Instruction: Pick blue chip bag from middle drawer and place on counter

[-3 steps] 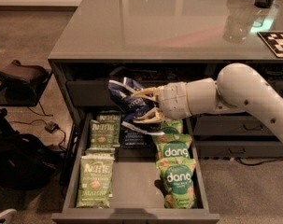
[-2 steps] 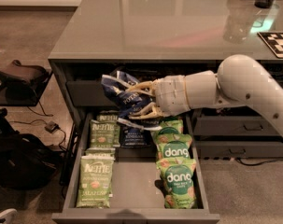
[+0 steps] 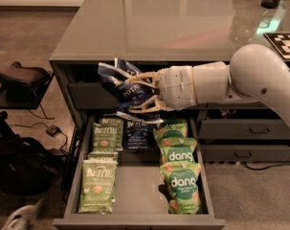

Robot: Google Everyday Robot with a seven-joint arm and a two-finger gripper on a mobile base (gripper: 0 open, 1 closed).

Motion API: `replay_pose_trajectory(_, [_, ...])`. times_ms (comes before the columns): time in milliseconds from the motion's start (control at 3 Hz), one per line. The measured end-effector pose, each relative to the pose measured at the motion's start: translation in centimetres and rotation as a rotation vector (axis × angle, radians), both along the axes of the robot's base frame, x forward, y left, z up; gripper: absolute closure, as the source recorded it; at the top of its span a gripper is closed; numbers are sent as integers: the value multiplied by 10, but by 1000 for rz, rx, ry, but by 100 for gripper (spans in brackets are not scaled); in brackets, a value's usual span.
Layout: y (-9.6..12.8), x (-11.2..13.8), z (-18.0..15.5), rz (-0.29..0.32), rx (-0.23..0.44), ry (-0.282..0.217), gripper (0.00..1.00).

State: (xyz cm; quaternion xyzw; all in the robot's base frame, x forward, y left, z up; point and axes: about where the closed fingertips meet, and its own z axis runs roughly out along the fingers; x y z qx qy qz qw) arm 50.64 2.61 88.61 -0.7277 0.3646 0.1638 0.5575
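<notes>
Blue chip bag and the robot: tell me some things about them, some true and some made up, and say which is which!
1. The hand grips the blue chip bag. True.
2. The blue chip bag lies on the counter. False: it hangs in the hand, in the air over the middle drawer.
3. The middle drawer is pulled open. True.
4. The green dang bags sit on the picture's left side. False: they are on the right; the light green Kettle bags are on the left.

office kitchenette: glossy counter (image 3: 149,23), snack drawer (image 3: 135,190), tool (image 3: 133,94) gripping blue chip bag (image 3: 115,76) above it.
</notes>
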Motion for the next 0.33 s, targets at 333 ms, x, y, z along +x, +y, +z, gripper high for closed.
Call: replay_pose_trajectory(333, [0,0,0,0,0,-1,100])
